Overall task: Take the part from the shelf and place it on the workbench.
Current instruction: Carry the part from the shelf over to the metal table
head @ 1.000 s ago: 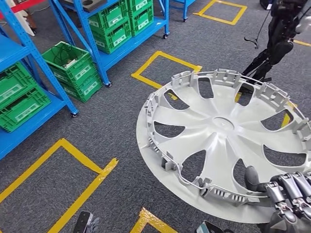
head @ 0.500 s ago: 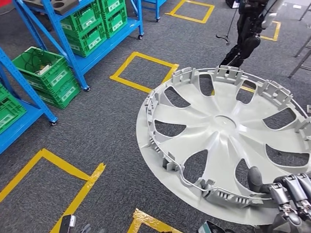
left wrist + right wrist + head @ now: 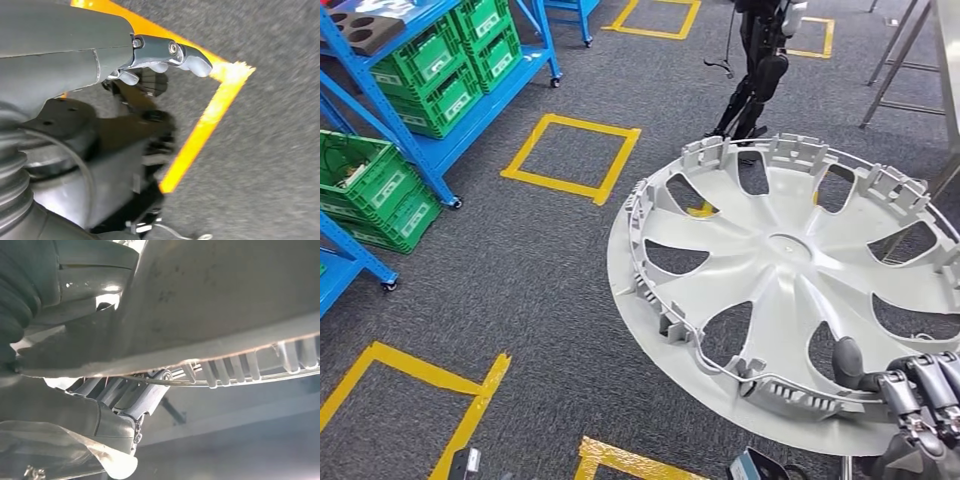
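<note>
grey carpet floor [image 3: 546, 270] marked with yellow tape squares [image 3: 569, 155]; blue shelving [image 3: 418, 130] carrying green crates [image 3: 444, 70] stands well off to the left, with 2 more green crates stacked on the floor beside it. metal frame legs [image 3: 901, 50] show at the far right, perhaps the workbench, though i cannot confirm that. another robot [image 3: 761, 45] stands at the far side of the room.

the part, a pale grey wheel cover [image 3: 788, 290], is off the shelf and carried in the air ahead of the body, inner face up so the clip ring and retaining wire face the head camera. right hand [image 3: 916, 400] grasps it at the near right rim: thumb on top through a spoke opening, fingers wrapped over the edge. right wrist view has the fingers [image 3: 124, 405] on the clip-ring side of the rim. judgement: a 1-handed edge grip on so wide a disc leaves most of it cantilevered out; it is held nearly level, likely to keep it from swinging.

left hand [image 3: 166, 55] hangs low over the carpet and tape, grasping nothing; what shows of its fingers lies straight and slack, so i read it as released.

judgement: carry stage, pick done, placing not yet done.
</note>
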`<state>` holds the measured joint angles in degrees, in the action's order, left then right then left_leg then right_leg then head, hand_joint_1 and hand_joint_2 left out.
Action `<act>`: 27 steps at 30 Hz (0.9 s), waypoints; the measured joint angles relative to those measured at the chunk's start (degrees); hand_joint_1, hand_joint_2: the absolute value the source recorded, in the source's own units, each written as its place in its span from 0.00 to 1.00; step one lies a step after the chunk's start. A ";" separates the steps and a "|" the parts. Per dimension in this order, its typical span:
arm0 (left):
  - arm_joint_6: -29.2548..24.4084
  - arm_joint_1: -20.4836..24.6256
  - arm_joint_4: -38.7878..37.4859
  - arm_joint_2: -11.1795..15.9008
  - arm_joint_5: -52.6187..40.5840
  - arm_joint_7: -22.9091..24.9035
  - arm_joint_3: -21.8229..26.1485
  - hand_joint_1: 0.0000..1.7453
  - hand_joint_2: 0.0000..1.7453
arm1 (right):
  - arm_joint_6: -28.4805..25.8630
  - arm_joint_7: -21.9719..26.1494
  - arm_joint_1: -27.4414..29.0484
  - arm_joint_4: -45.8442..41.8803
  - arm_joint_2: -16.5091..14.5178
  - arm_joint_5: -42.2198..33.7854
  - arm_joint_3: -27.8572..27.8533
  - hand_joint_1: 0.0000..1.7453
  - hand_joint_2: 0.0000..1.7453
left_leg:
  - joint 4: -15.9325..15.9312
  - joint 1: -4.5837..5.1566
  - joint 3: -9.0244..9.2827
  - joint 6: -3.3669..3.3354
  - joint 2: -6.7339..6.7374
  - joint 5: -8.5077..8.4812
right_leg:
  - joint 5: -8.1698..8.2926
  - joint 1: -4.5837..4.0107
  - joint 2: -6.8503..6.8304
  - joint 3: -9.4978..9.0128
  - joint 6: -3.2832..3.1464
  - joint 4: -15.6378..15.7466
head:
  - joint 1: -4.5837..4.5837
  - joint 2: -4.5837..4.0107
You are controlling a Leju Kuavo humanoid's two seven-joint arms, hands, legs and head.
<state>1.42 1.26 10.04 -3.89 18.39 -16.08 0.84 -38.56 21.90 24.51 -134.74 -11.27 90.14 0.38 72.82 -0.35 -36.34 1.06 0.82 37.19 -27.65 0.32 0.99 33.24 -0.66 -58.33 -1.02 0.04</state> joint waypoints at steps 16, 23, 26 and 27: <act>-4.50 -0.25 -0.01 1.05 -7.18 1.30 -2.02 0.00 1.00 | 0.00 -0.20 -0.76 0.37 0.30 -0.01 0.14 1.00 1.00 | -16.66 0.20 6.28 -2.39 0.68 -9.03 | -6.66 0.24 -0.57 8.45 2.66 -15.73 | -0.40 0.00; -4.89 -0.02 -0.01 1.31 -7.70 1.26 -3.59 0.00 1.00 | 0.00 -0.23 -1.01 0.67 0.39 -0.02 0.14 1.00 1.00 | -15.53 0.61 6.38 -0.84 3.85 -8.11 | -0.70 0.13 -3.56 -0.39 2.08 -0.11 | -0.34 0.00; -5.09 0.16 0.00 1.37 -8.61 1.23 -4.10 0.00 1.00 | 0.00 -0.24 -0.99 0.68 0.40 0.01 0.16 1.00 1.00 | -14.33 0.26 6.15 -0.15 3.15 -6.83 | -0.45 0.17 -2.19 -0.20 1.03 -0.10 | -0.23 0.00; -5.15 0.23 0.00 1.38 -9.08 1.23 -4.36 0.00 1.00 | 0.00 -0.22 -1.06 0.68 0.40 0.02 0.18 1.00 1.00 | -12.35 0.14 5.38 0.06 2.11 -5.40 | -0.33 0.25 -1.76 -0.21 0.67 -0.04 | -0.18 0.00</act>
<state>-3.74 1.49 10.04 -2.50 9.31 -14.84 -3.51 -38.56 21.67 23.45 -134.06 -10.86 90.15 0.56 60.48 -0.21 -30.96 1.13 2.93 31.78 -27.98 0.56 -0.77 33.03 0.02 -58.37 -1.20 0.04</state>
